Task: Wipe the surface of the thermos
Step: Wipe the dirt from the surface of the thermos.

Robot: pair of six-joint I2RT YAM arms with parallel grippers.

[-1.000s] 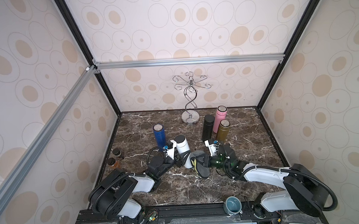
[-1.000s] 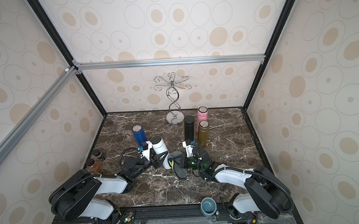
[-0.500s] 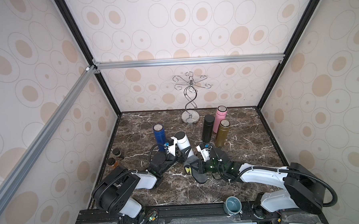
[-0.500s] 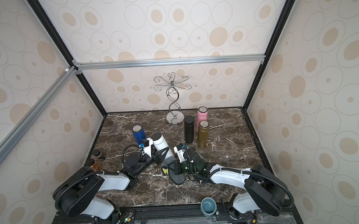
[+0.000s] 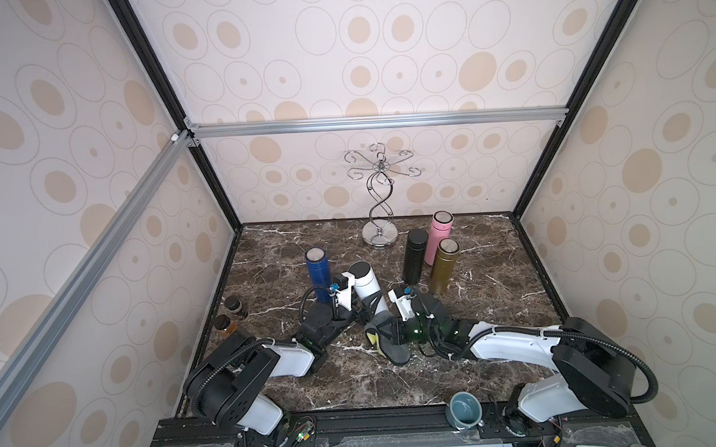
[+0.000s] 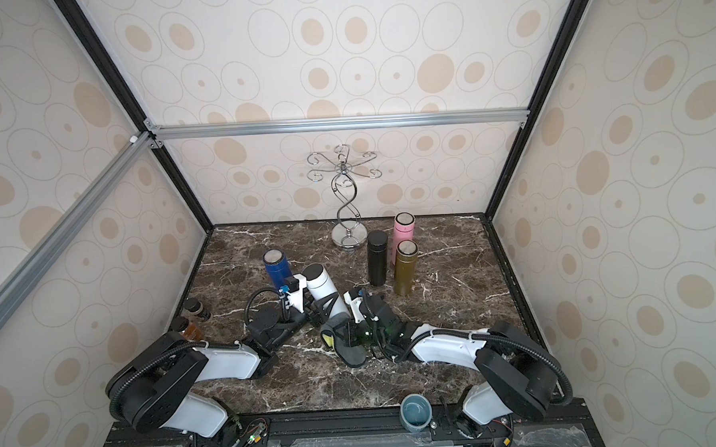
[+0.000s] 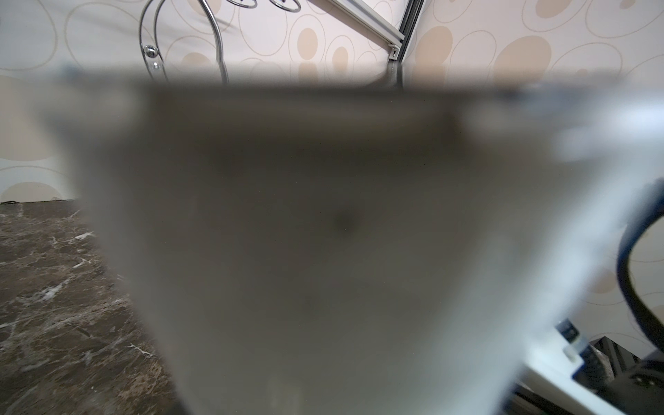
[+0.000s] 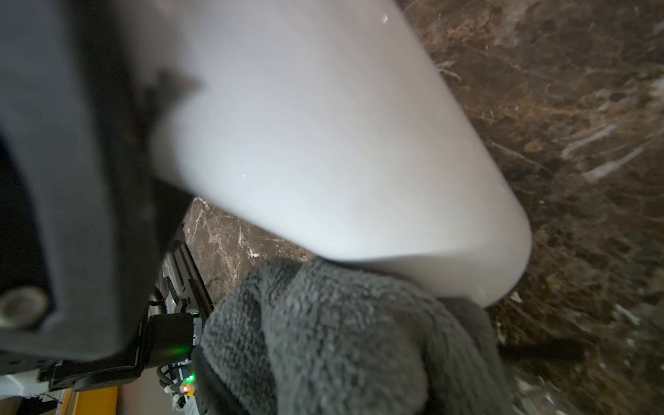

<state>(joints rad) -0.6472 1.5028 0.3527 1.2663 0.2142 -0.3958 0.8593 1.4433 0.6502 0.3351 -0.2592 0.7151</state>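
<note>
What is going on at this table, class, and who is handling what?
The left end effector grips the white thermos, which is tilted. The right end effector holds a grey cloth against the thermos's lower end, so wiping appears to be under way. The blue thermos, black thermos, pink thermos and gold thermos stand upright behind on the marble table.

Shifts right pincer [image 5: 395,330] with cloth [image 5: 391,351] leftward and toward bench's [image 5: 487,281] near edge, from beside thermos [image 5: 365,285] to against its base.
</note>
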